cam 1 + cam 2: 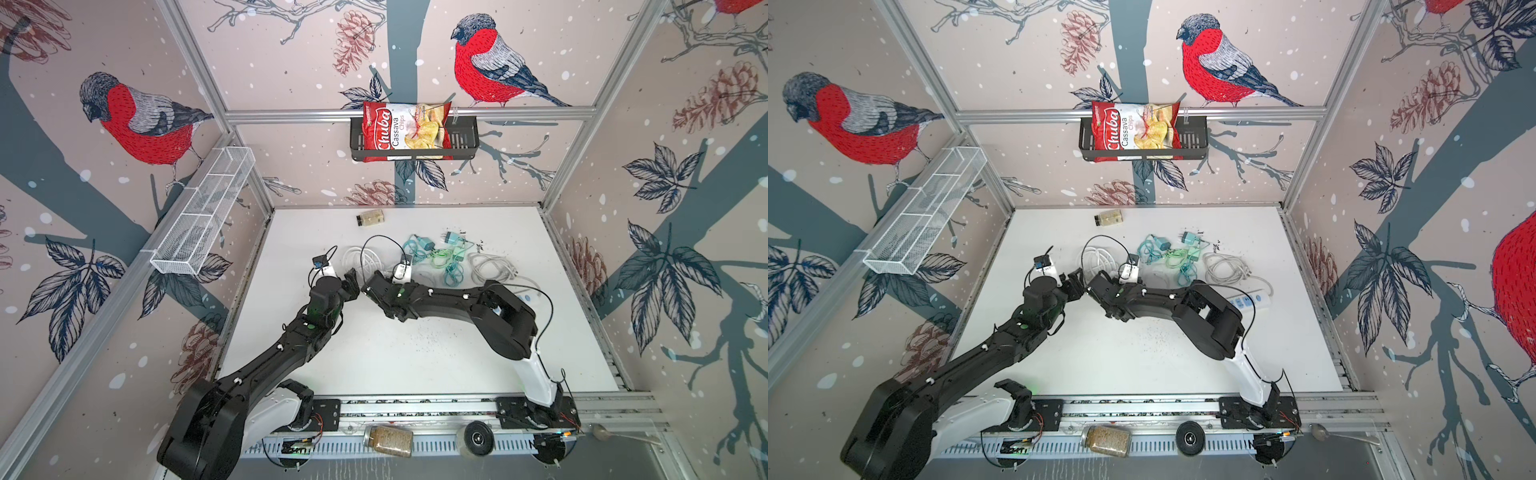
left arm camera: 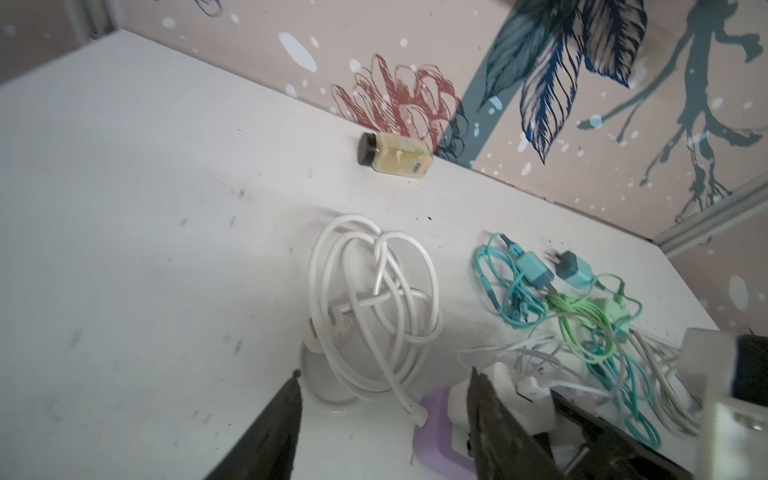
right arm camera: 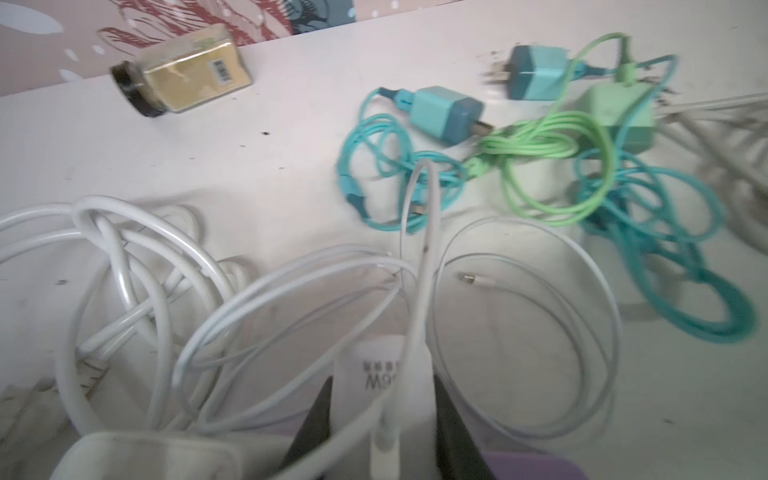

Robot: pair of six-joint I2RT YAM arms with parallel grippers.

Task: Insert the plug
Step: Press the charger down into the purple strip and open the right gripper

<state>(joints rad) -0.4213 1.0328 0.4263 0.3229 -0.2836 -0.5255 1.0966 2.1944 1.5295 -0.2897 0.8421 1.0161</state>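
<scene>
The table holds two teal adapters [image 3: 446,112], one green adapter [image 3: 619,112], one jar [image 3: 183,79] at the far edge, one power strip [image 1: 1252,300] at the right and at least two white plugs [image 3: 370,374]. The right gripper [image 3: 382,380] is clamped on a white plug left of centre, over a lilac block [image 2: 436,449]. The plug's long axis seems to run along the fingers, pointing down at the block, with its prongs hidden. The left gripper [image 2: 384,374], just left of it, has its fingers apart, holding nothing.

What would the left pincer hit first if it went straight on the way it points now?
The coil of thick white cable: in the left wrist view it lies dead ahead of the open left pincer. Depth is unclear, so the pincer might pass just above the loops.
</scene>
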